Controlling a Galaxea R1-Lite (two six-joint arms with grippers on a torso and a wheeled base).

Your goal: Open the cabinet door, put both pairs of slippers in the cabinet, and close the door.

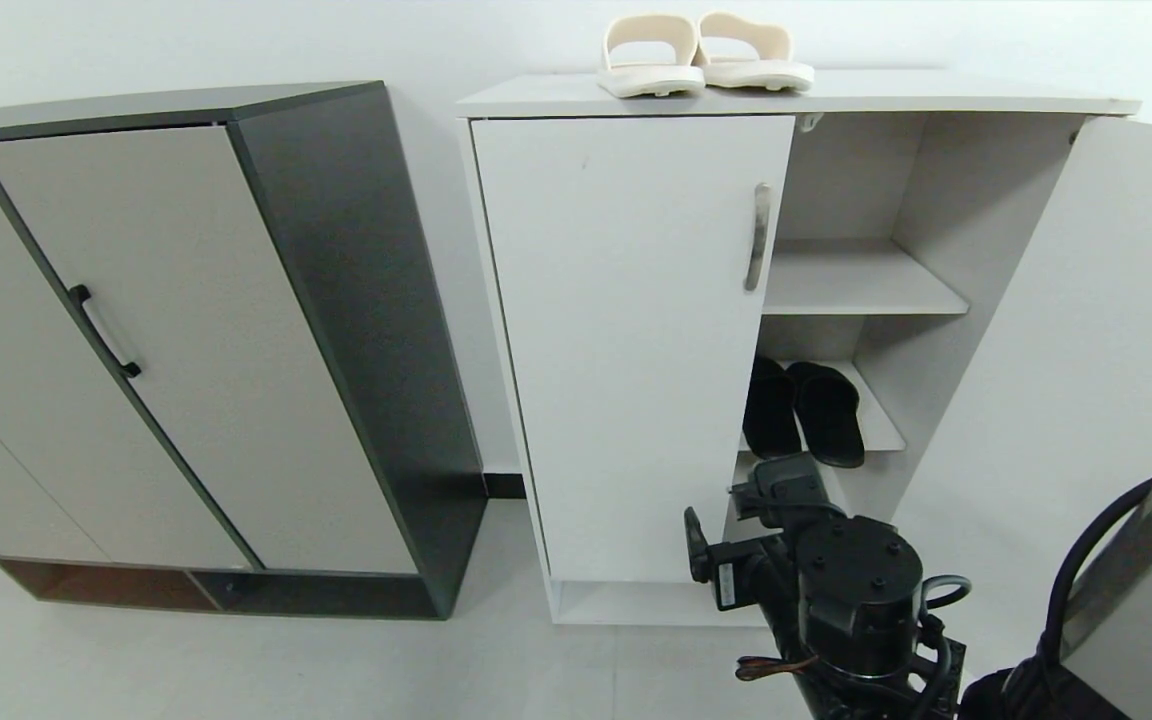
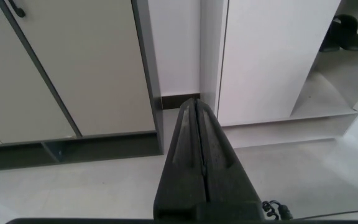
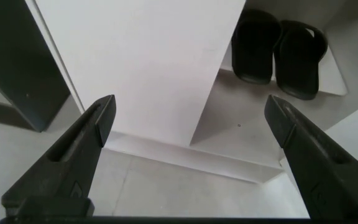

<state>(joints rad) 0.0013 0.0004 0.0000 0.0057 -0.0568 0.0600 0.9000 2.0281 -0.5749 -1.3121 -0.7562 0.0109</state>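
Black rubber slippers (image 1: 804,412) are lodged on an inner shelf of the tall white cabinet (image 1: 626,350), cream slippers (image 1: 704,55) set on top; right gripper (image 3: 188,112) is spread wide, left gripper (image 2: 196,111) clenched empty.

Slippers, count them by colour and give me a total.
Cream slippers: 2, on top of the white cabinet
Black slippers: 2, inside it
Total: 4
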